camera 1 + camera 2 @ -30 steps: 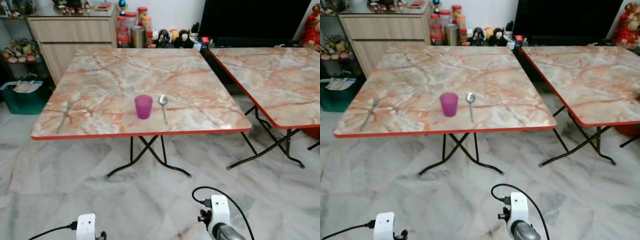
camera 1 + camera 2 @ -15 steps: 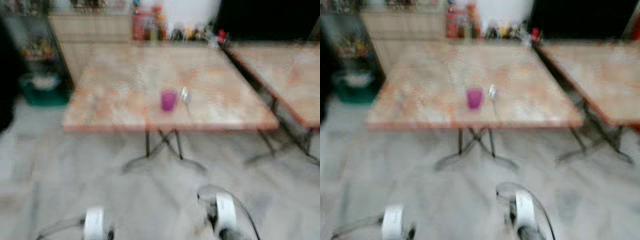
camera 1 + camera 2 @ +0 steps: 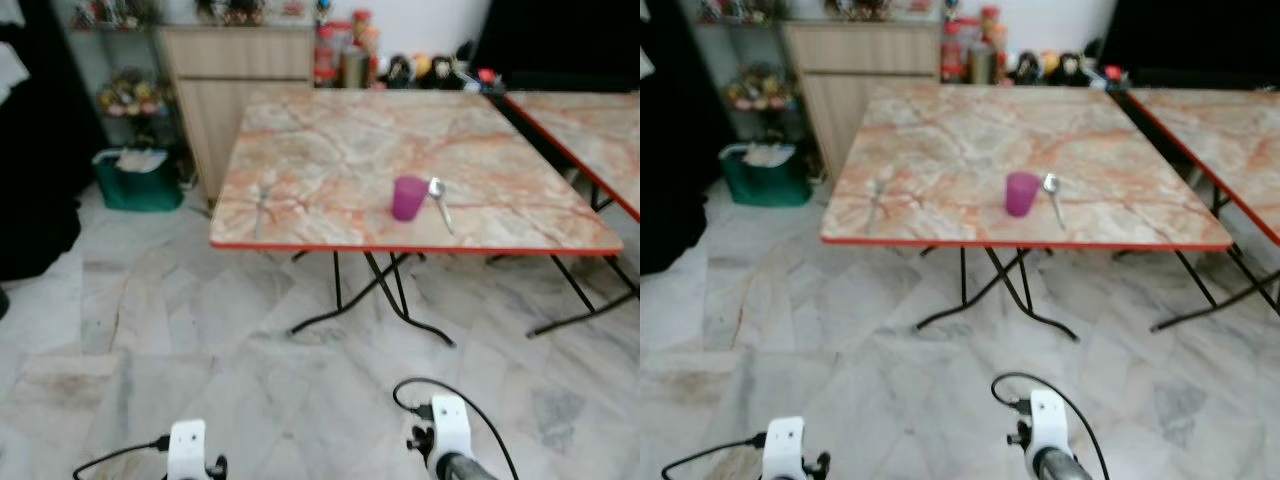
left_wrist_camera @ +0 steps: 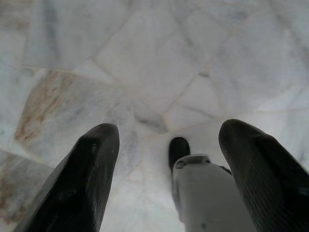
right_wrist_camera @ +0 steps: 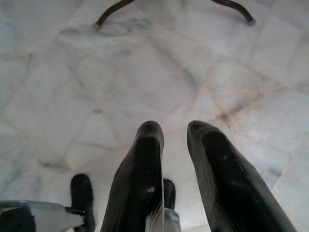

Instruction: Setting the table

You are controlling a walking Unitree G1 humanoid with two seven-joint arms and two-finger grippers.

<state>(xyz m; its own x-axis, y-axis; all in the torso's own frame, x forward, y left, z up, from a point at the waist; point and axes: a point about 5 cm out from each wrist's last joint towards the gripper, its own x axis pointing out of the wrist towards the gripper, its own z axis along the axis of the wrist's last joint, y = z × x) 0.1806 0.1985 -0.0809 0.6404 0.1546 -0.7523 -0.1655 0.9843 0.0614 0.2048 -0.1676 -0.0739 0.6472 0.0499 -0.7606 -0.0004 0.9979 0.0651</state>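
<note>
The purple cup (image 3: pixel 408 197) stands upright near the front edge of the marble table (image 3: pixel 330 130), with the spoon (image 3: pixel 438 201) lying just beside it on the side of the right arm, bowl away from the robot and handle running toward the table's front edge; the fork (image 3: pixel 261 196) lies well apart from them, toward the table's left corner, its long axis also running roughly front to back. All three sit ahead of and above both grippers, which hang low over the marble floor (image 3: pixel 150 340) while the robot stands back from the table; cup and spoon lie almost straight ahead of the right gripper (image 5: pixel 176 169), so the right arm looks the nearer one for them, while the fork lies ahead of the left gripper (image 4: pixel 164 174) and a little toward the right. The left gripper's fingers stand wide apart with nothing between them; the right gripper's fingers are close together with a narrow gap and hold nothing. Judging by this, the robot must first close the distance to the table. A second marble table (image 3: pixel 590 125) stands to the right; a wooden cabinet (image 3: pixel 245 70) and a green bin (image 3: pixel 135 180) stand beyond on the left.
</note>
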